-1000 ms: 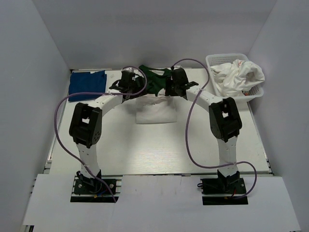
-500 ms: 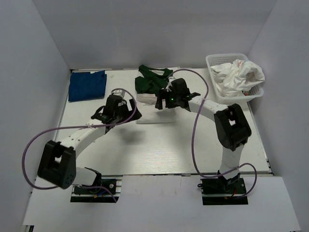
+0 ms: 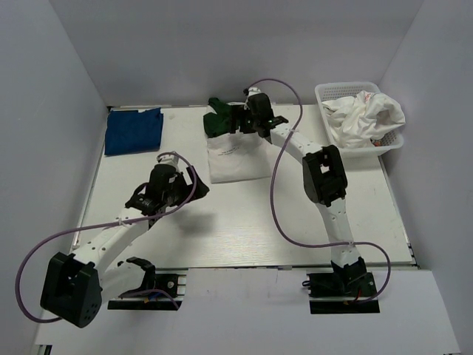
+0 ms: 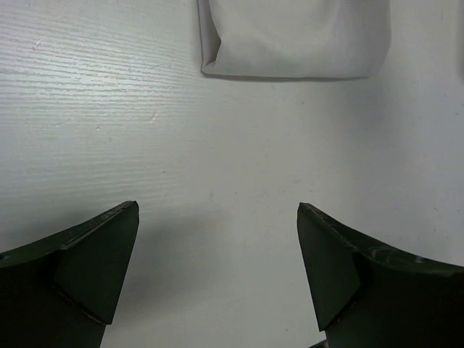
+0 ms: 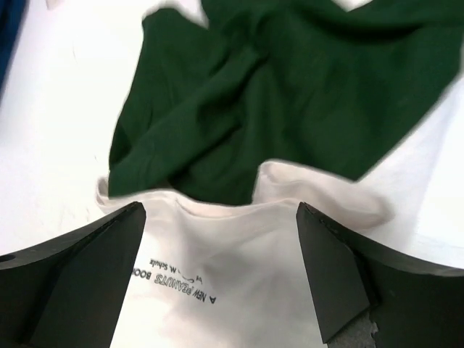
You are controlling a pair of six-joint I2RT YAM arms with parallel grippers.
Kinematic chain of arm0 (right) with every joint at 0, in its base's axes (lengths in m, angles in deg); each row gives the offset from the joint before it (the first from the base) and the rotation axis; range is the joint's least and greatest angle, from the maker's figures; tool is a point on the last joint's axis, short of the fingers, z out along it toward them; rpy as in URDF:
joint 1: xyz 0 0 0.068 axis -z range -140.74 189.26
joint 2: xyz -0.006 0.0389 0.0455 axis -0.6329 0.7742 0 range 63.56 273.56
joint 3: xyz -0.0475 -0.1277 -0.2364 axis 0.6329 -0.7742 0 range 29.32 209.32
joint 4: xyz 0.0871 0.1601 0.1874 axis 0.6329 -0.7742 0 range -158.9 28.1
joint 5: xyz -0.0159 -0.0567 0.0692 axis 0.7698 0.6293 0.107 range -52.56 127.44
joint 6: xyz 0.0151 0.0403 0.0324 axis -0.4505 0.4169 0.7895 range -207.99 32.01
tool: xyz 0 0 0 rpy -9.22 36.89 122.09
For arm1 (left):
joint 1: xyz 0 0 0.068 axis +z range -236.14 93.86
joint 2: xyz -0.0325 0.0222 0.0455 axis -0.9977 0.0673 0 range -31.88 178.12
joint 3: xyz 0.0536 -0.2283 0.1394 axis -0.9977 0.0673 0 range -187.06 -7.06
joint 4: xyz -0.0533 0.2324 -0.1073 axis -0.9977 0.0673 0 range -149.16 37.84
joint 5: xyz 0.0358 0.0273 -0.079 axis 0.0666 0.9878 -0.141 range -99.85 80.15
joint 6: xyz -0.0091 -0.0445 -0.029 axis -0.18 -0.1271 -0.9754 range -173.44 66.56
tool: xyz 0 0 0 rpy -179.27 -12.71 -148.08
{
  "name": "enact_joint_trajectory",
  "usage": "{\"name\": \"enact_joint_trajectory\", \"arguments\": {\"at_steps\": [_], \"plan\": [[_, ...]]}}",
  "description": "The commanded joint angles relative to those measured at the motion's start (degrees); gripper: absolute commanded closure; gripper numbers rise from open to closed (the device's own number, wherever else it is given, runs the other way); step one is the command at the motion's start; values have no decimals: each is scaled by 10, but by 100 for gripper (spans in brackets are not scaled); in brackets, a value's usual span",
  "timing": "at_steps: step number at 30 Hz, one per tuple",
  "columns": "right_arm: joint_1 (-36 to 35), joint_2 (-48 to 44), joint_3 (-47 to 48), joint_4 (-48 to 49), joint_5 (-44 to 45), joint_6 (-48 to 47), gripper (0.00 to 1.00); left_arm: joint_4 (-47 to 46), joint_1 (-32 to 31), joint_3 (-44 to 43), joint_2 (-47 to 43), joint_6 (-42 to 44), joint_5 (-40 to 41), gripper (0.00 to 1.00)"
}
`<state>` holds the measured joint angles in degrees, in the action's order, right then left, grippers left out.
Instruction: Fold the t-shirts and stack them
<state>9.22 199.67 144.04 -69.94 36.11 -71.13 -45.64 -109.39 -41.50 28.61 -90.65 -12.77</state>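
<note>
White table (image 3: pixel 244 222) spreads before you between pale walls. Your white shirt lies folded at the far middle, a separate dark green cloth bunched at the far end. In the far right corner, a lattice basket (image 3: pixel 329 92) holds crumpled white shirts (image 3: pixel 366 118) that spill over its rim. The dark blue shirt (image 3: pixel 133 131) lies folded flat at the far left. Your right gripper (image 5: pixel 217 206) hovers where green meets white, fingers spread wide and holding nothing. Your left gripper (image 4: pixel 217 210) hangs over bare table near that shirt's closer edge, equally wide and empty.
</note>
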Motion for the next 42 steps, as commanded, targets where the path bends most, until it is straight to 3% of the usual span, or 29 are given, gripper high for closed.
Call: {"name": "enact_joint_trajectory", "arguments": {"at_steps": [1, 5, 7, 11, 13, 17, 23, 25, 28, 33, 37, 40, 41, 42], "plan": [[15, -54, 17, 0, 42, 20, 10, -9, 0, -40, 28, 21, 5, 0], [22, -129, -112, 28, 29, 14, 10, -10, 0, -92, 109, 38, -8, 0], [24, -165, -137, -5, 54, 19, 10, -24, 6, -114, 143, 44, -15, 0], [35, -253, -291, -30, 97, 70, 10, -53, 12, -149, 223, 50, -35, 0], [45, -282, -341, -29, 72, 93, 10, -53, 7, -178, 269, 55, -35, 0], [60, -318, -428, -6, -8, 112, 10, -53, 1, -223, 342, 61, -35, 10], [74, -277, -425, -21, -72, 106, 11, -53, 13, -234, 405, 55, -35, 23], [77, -270, -428, -23, -84, 113, 18, -53, 8, -234, 413, 55, -30, 30], [80, -270, -455, 0, -79, 122, 19, -53, 2, -239, 428, 50, -30, 33], [81, -266, -477, 27, -105, 128, 25, -53, 2, -245, 446, 44, -47, 53], [81, -263, -496, 35, -106, 142, 32, -63, 2, -231, 446, 44, -53, 66], [81, -263, -513, 68, -84, 147, 44, -69, 2, -226, 446, 44, -53, 76], [82, -261, -510, 64, -83, 150, 59, -69, 2, -226, 446, 44, -53, 84], [83, -259, -509, 64, -84, 153, 66, -69, 2, -234, 446, 44, -53, 88]]}}
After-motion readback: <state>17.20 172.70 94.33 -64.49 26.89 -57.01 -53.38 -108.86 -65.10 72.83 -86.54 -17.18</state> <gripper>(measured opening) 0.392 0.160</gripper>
